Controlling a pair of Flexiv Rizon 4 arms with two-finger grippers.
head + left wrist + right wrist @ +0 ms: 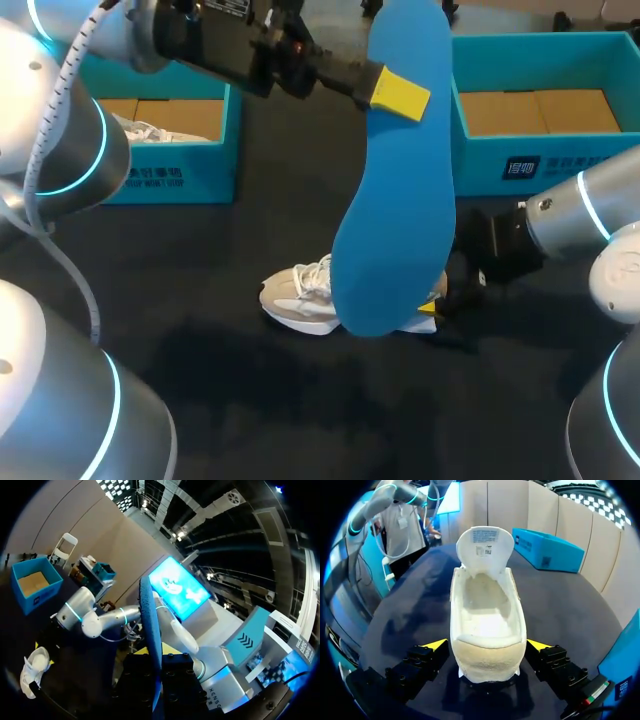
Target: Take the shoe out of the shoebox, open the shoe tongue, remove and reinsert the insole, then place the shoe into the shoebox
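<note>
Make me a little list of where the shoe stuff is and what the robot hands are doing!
insole: blue, out of the shoe, up in the air
left gripper: shut on the insole
shoe: white, lying on the table, nothing blue inside
tongue: folded open
right gripper: at the shoe's heel, grip unclear
left box: blue, something white inside
right box: blue, no shoe showing
</note>
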